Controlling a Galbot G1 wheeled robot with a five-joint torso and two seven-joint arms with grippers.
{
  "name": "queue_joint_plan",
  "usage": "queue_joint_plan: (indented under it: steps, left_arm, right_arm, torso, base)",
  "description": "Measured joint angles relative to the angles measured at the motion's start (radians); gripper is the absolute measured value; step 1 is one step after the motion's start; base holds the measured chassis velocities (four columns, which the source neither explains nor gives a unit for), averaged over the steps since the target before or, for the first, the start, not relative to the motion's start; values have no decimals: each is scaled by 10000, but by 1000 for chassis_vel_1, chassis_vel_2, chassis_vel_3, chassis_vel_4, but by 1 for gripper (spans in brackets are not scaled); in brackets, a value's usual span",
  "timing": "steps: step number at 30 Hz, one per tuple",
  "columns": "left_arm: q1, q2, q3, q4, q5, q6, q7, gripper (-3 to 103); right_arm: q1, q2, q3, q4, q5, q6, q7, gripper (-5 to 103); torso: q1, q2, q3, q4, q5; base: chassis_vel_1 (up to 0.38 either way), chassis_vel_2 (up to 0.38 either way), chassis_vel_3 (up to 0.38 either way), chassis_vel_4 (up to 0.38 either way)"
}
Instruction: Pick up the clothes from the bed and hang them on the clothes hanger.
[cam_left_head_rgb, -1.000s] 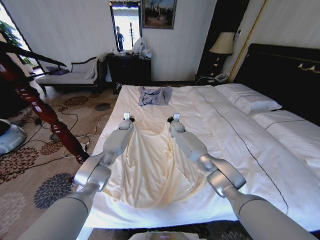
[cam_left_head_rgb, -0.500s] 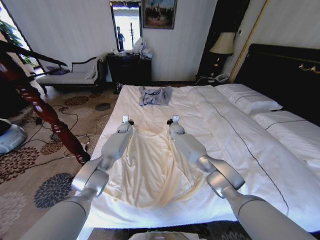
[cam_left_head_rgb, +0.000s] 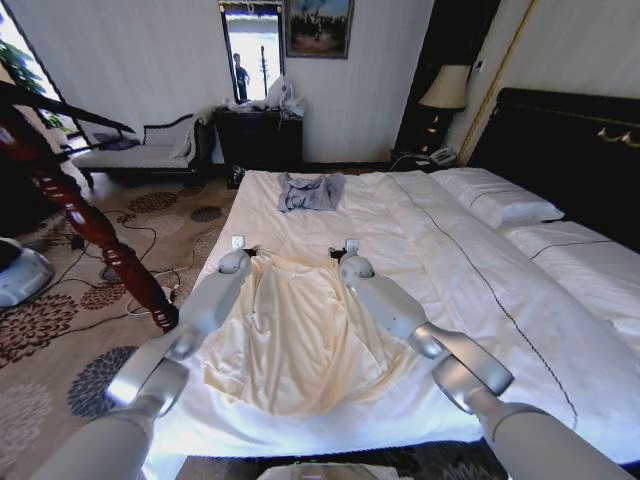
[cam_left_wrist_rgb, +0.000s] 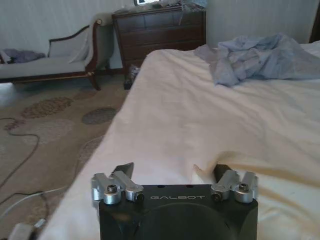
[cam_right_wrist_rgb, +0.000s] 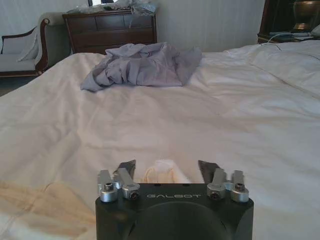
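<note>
Grippers, left (cam_left_head_rgb: 238, 243) and right (cam_left_head_rgb: 348, 244), have spread apart over the cream shirt (cam_left_head_rgb: 300, 335) lying on the bed (cam_left_head_rgb: 440, 240). Both seem open, fabric between their jaws. Grasping looks imminent.

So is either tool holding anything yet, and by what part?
Nothing is held. Both the left tool and right tool are open, each straddling the top edge of the cream shirt on the bed.

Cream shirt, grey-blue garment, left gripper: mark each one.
cream shirt (cam_left_head_rgb: 300, 340), head view, middle of its body.
grey-blue garment (cam_right_wrist_rgb: 142, 64), right wrist view, centre of the crumpled heap.
left gripper (cam_left_wrist_rgb: 172, 172), left wrist view, midway between fingertips.
</note>
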Motion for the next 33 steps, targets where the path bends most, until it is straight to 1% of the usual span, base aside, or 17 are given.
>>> queue_joint_plan:
  steps: [1, 3, 4, 7, 9, 10, 12, 14, 15, 18, 19, 21, 24, 25, 26, 29, 33]
  left_arm:
    - [0, 0, 0, 0, 0, 0, 0, 85]
    - [505, 482, 7, -978, -168, 12, -174, 96]
    - [505, 482, 7, -978, -168, 12, -174, 96]
    - [1256, 998, 9, -2198, -333, 17, -392, 100]
    - [1936, 1327, -100, -3233, -429, 0, -685, 100]
    - [1936, 1327, -100, -3233, -429, 0, -685, 100]
    - [2570, 1632, -186, -4184, -386, -72, -796, 100]
    - [3097, 1917, -355, -4769, 89, -435, -799, 100]
    - [3097, 1917, -355, -4769, 89, -435, -799, 100]
    - [3900, 2394, -664, -5559, 578, -896, -845, 100]
    - [3900, 2394, -664, -5559, 578, -896, -845, 100]
    - [4803, 2892, -1097, -6418, 993, -999, -942, 100]
    - [6375, 3633, -1856, -7937, 1456, -1010, -1113, 100]
    - [6375, 3633, -1856, -7937, 1456, -1010, -1113, 100]
    - [7015, 3760, -2227, -8550, 1710, -1015, -1113, 100]
    - [8520, 3959, -3298, -9523, 2211, -1120, -962, 100]
    - [9267, 3792, -3840, -9598, 2530, -1251, -842, 100]
  right_arm:
    - [0, 0, 0, 0, 0, 0, 0, 72]
    - [-315, -484, -2, 799, 157, -3, 202, 83]
    - [-315, -484, -2, 799, 157, -3, 202, 83]
    - [-847, -1431, 6, 2091, 319, 5, 462, 93]
    - [-1641, -2399, 272, 3356, 367, 39, 611, 99]
    - [-1641, -2399, 272, 3356, 367, 39, 611, 99]
    - [-2468, -3075, 722, 4394, 298, 89, 699, 100]
    - [-3297, -3591, 1460, 5524, 106, 171, 798, 100]
    - [-3297, -3591, 1460, 5524, 106, 171, 798, 100]
    - [-4777, -4296, 2613, 7248, -24, 222, 920, 100]
    - [-4777, -4296, 2613, 7248, -24, 222, 920, 100]
    - [-5668, -4583, 3040, 7991, -231, 299, 1023, 100]
    - [-6575, -4645, 3553, 8608, -742, 372, 1125, 100]
    - [-6575, -4645, 3553, 8608, -742, 372, 1125, 100]
    - [-7084, -4643, 3952, 8909, -1015, 383, 1129, 100]
    - [-8282, -4652, 4910, 9685, -1488, 372, 1075, 100]
    - [-9089, -4698, 5455, 9943, -1921, 447, 902, 100]
  torso:
    - [0, 0, 0, 0, 0]
    - [-1, 1, -2, 1, 7]
    - [-1, 1, -2, 1, 7]
    - [-1, 1, -1, -5, 4]
    - [0, 1, -2, -12, 2]
    - [0, 1, -2, -12, 2]
    - [-2, 1, -2, -16, 10]
    - [-3, 2, -4, -6, 3]
    - [-3, 2, -4, -6, 3]
    - [-1, 2, -2, -7, -2]
    - [-1, 2, -2, -7, -2]
    - [-3, 2, -2, -17, 5]
    - [-4, 2, -2, 6, 8]
    - [-4, 2, -2, 6, 8]
    - [-2, 2, -1, 7, 1]
    - [-3, 3, -3, -11, 6]
    - [-5, 3, -2, 1, 7]
  base:
    - [0, 0, 0, 0]
    - [0, 0, 0, 0]
    - [0, 0, 0, 0]
    - [0, 0, 0, 0]
    - [0, 0, 0, 0]
    - [0, 0, 0, 0]
    - [0, 0, 0, 0]
    - [0, 0, 0, 0]
    - [0, 0, 0, 0]
    - [0, 0, 0, 0]
    - [0, 0, 0, 0]
    - [0, 0, 0, 0]
    - [0, 0, 0, 0]
    - [0, 0, 0, 0]
    - [0, 0, 0, 0]
    - [0, 0, 0, 0]
    - [0, 0, 0, 0]
